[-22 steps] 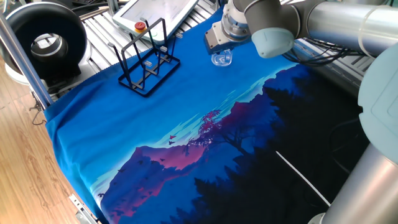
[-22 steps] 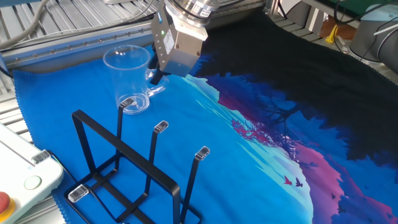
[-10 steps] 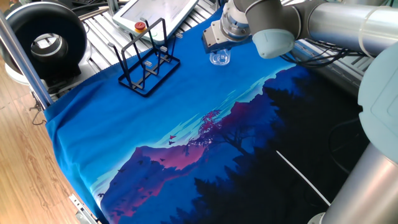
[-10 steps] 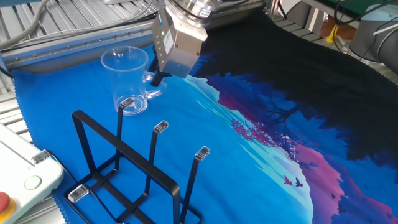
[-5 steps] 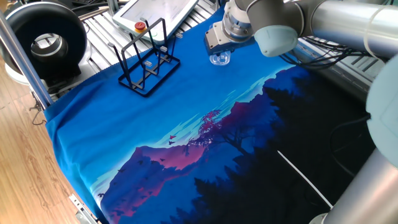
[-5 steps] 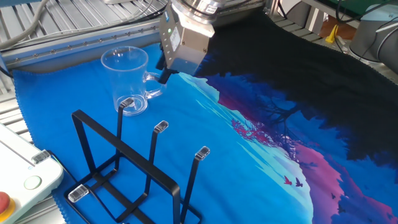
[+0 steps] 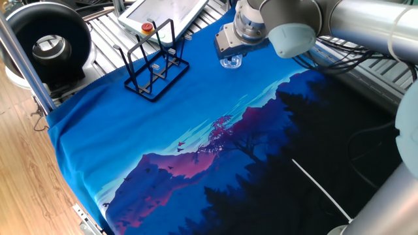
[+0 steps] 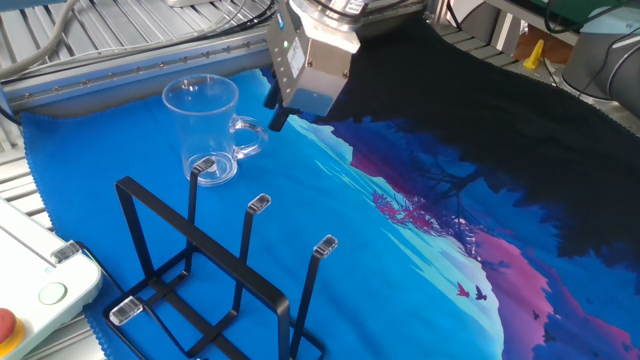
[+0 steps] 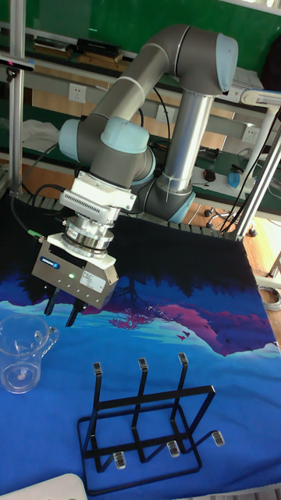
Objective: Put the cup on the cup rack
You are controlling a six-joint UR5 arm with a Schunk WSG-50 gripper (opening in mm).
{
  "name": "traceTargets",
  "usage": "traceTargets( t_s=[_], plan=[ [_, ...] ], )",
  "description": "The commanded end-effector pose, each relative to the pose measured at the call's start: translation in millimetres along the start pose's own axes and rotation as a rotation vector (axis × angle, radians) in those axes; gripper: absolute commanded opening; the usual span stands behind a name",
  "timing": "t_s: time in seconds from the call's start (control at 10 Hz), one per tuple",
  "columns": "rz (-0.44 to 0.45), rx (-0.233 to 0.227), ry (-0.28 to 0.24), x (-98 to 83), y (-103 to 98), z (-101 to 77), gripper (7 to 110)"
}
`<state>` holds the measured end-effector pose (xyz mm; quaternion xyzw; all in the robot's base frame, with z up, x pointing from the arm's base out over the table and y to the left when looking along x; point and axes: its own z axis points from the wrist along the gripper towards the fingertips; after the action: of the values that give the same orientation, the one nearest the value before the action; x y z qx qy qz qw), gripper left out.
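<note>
One fixed view: high, far, looks down across the cloth.
The other fixed view: low, near, from behind the cup rack.
Tall fixed view: front, facing the arm.
Shared: rack, cup, gripper.

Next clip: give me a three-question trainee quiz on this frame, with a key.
1. True or false: the tool is gripping the cup.
2. Multiple choice: the cup is A) upright on the blue cloth, B) hung on the cup rack, C) tipped on its side.
3. Fill in: the cup rack's prongs carry ___ cups.
Key: 1 false, the tool is open and apart from the cup; 2 A; 3 no.
</note>
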<state>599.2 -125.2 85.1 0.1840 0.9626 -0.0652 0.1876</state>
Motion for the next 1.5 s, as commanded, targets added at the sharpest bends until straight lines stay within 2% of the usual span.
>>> traceTargets(
  t_s=[0.0,0.1,0.4,0.5,1.0,1.4],
  plan=[
    [0.012,0.002,0.028,6.6,1,-4.2,22],
    [0.005,-0.002,0.026,6.2,2,-4.2,22],
    [0.004,-0.036,-0.031,-8.0,10,-4.4,22],
    [-0.002,-0.031,-0.055,-14.0,9,-4.6,44],
    [-0.010,-0.033,-0.089,-22.5,10,-5.3,44],
    [-0.025,-0.029,-0.070,-17.8,9,-4.9,44]
  ],
)
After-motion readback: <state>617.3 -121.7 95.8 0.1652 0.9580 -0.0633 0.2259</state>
